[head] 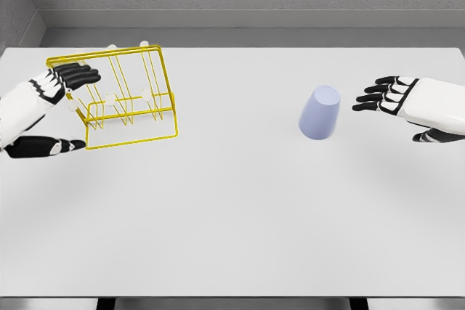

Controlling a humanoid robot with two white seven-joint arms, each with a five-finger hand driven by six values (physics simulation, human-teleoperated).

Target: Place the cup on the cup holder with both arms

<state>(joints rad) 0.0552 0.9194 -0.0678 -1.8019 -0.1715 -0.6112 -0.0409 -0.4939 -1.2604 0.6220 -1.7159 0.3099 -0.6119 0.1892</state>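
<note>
Reaching for the cup [320, 112] is the step in hand; no grasp has been made yet. The cup is pale blue and stands upside down on the white table [240, 215], right of centre, its wider rim down and its closed base tilted slightly toward the upper right. Nothing touches it.

The right hand [396, 97] hovers just to the right of the cup, at about the height of its upper half, with a visible gap between the black fingertips and the cup wall. The fingers are extended and relaxed, pointing left at the cup, and hold nothing.

The yellow wire cup holder [127, 96] sits well apart from the cup, on the left side of the table. It is standing flat. The left hand [51, 110] is at its left edge, fingers over the top rail and thumb below near the base. The fingers are extended and open, not closing on the frame.

Next move, as judged: advance the right hand leftward until the fingers bracket the cup wall, then close. The left hand should steady the holder while the cup is carried across.
</note>
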